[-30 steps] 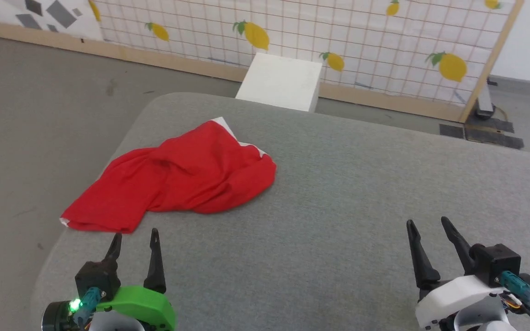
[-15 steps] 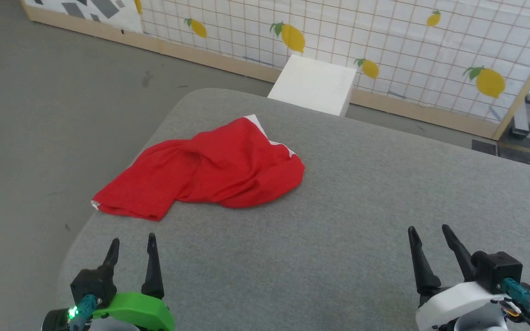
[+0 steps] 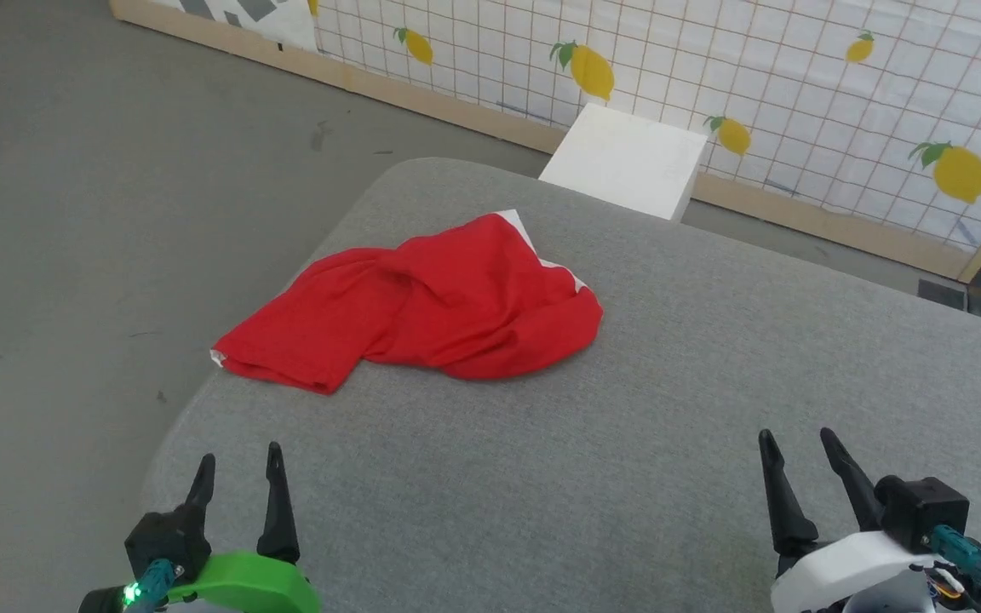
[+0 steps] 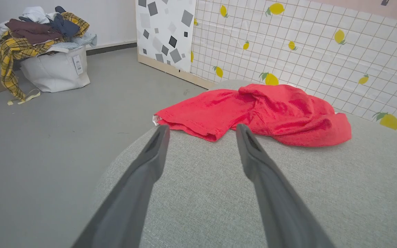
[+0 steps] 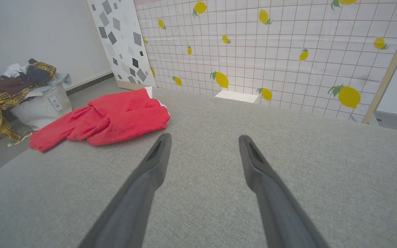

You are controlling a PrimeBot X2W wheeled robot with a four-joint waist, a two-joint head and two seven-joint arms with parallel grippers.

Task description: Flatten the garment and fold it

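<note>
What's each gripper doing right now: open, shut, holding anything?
Left gripper: open, empty, short of the red garment.
Right gripper: open, empty, above the grey padded surface.

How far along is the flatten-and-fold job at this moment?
Done: nothing that shows. The garment lies crumpled in a heap near the left edge of the grey padded table. In hand: nothing. The left gripper and right gripper are both open and empty, short of the cloth. Left: reach it, spread it flat, then fold it.
</note>
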